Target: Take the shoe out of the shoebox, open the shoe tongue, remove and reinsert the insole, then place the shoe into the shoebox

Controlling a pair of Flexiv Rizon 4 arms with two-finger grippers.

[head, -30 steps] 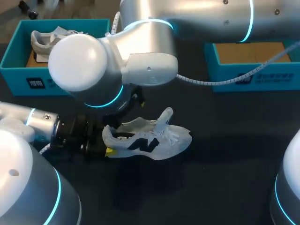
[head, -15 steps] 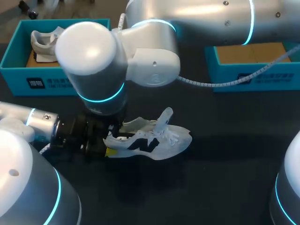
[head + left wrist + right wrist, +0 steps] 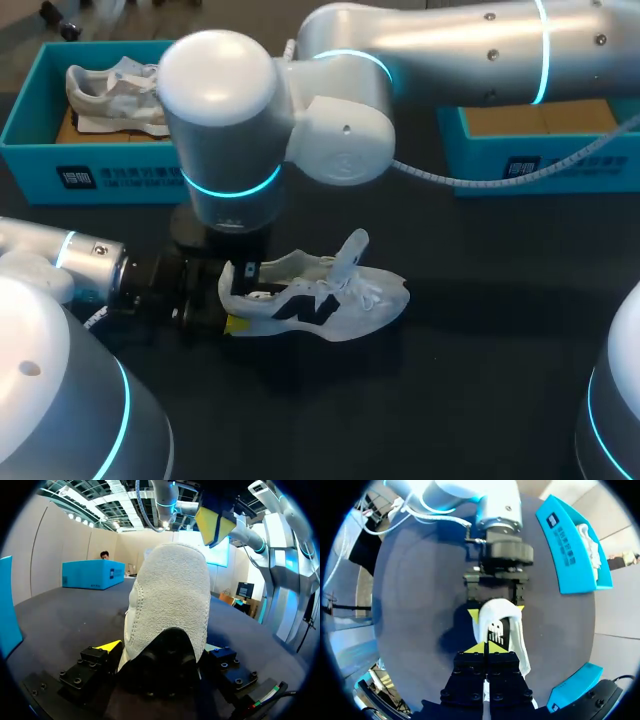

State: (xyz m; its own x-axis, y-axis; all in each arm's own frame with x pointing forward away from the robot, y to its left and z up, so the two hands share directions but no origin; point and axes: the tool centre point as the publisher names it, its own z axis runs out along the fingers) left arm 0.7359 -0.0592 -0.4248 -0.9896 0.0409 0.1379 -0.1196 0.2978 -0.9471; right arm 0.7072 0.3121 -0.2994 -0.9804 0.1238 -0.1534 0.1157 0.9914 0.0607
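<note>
A white shoe (image 3: 340,300) with a black side logo lies on its sole on the dark table, its tongue raised. My left gripper (image 3: 232,300) comes in low from the left. Its fingers press the heel (image 3: 172,600) from both sides, so it is shut on the shoe. My right gripper (image 3: 484,648) hangs tips-down just above the heel opening. Those yellow tips are pressed together with nothing between them. In the left wrist view the right gripper (image 3: 214,522) hovers clear above the heel. The insole (image 3: 495,630) with its printed mark lies inside the shoe.
A blue shoebox (image 3: 40,110) at the back left holds a second white shoe (image 3: 110,90). Another blue shoebox (image 3: 545,150) with a bare cardboard floor stands at the back right. My right arm's big elbow (image 3: 225,120) looms over the table's left half.
My right gripper's fingers have closed together above the heel. That arm's elbow has swung to the right and back. The shoe and my left gripper have stayed put.
</note>
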